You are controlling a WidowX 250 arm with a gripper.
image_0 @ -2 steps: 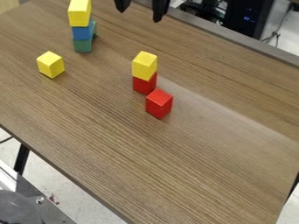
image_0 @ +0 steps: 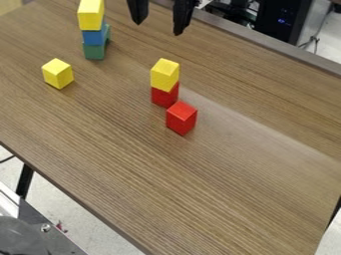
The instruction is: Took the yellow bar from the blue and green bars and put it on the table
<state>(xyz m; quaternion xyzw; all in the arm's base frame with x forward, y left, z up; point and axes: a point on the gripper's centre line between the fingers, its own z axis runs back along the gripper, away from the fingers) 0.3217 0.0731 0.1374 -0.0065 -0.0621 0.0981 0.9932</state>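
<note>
Camera view: three yellows (image_0: pixel 90 19), one green.

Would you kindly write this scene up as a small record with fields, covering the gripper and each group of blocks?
gripper: black, at the top edge, fingers apart, holding nothing
tall stack: yellow bar on blue bar on green bar
short stack: yellow block on red block
single blocks: yellow cube; red cube beside the short stack
surface: wood-grain table
task state: yellow bar not yet on table
</note>
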